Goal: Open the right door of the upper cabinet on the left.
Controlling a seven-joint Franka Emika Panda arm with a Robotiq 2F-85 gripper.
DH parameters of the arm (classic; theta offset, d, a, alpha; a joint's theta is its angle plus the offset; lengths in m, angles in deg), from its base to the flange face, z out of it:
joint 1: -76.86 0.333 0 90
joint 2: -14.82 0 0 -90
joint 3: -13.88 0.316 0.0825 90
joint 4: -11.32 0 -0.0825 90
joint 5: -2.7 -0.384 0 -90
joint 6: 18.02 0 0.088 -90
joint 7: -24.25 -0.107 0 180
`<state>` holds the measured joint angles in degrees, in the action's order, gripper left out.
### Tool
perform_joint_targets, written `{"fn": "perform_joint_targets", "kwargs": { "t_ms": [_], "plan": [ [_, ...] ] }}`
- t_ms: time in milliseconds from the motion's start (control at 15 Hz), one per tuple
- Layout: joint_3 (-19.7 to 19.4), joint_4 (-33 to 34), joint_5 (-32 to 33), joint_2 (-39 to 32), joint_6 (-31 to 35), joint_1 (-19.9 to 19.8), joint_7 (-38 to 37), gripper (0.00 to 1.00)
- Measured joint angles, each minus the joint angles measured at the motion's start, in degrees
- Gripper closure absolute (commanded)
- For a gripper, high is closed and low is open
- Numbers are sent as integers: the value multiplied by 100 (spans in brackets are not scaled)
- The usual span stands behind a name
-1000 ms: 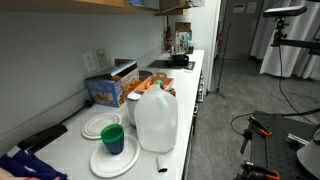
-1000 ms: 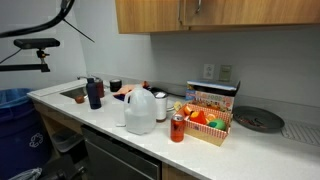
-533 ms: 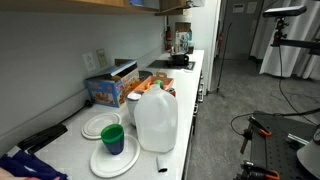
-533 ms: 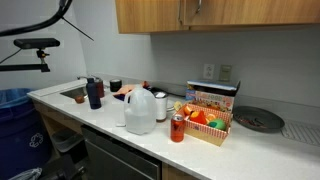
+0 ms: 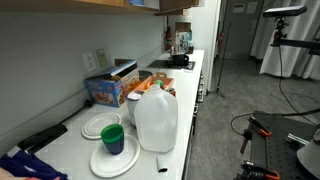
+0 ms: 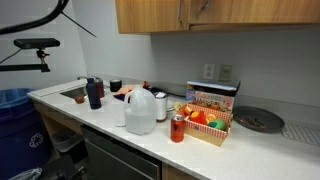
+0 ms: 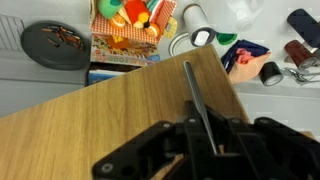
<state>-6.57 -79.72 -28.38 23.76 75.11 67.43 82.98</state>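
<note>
The upper cabinet is light brown wood and runs along the top of an exterior view (image 6: 150, 15). My gripper (image 6: 200, 6) is up at its door handle, at the top edge of the picture. In the wrist view the door panel (image 7: 110, 110) fills the middle. Its thin dark bar handle (image 7: 197, 90) runs straight in between my black jaws (image 7: 205, 140), which are shut on it. The door's free edge stands out from the cabinet, and the counter shows beyond it. In an exterior view only the cabinet's underside (image 5: 100, 3) shows.
On the white counter (image 6: 100, 112) stand a milk jug (image 6: 140, 110), a colourful snack box (image 6: 208, 118), a red can (image 6: 177, 129), dark bottles (image 6: 94, 93) by the sink and a dark plate (image 6: 258, 121). White plates with a green cup (image 5: 113, 138) lie near the front.
In an exterior view the door at my gripper has swung slightly outward. Nothing on the counter has moved.
</note>
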Motion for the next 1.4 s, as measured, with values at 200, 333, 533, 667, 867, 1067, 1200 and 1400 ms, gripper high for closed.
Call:
{"fn": "perform_joint_targets", "kwargs": {
  "t_ms": [200, 333, 533, 667, 867, 1067, 1200, 1400],
  "plan": [
    [-57, 135, 340, 0, -181, -188, -2, 98],
    [-120, 181, 408, -6, -248, -269, 27, 98],
    [-171, 221, 398, -30, -297, -298, 84, 98],
    [-184, 237, 396, -42, -315, -300, 99, 98],
    [-223, 287, 388, -77, -378, -321, 180, 98],
    [-288, 365, 385, -126, -465, -363, 342, 98],
    [-318, 429, 386, -169, -530, -411, 460, 90],
    [-337, 516, 513, -206, -562, -520, 547, 60]
  ]
}}
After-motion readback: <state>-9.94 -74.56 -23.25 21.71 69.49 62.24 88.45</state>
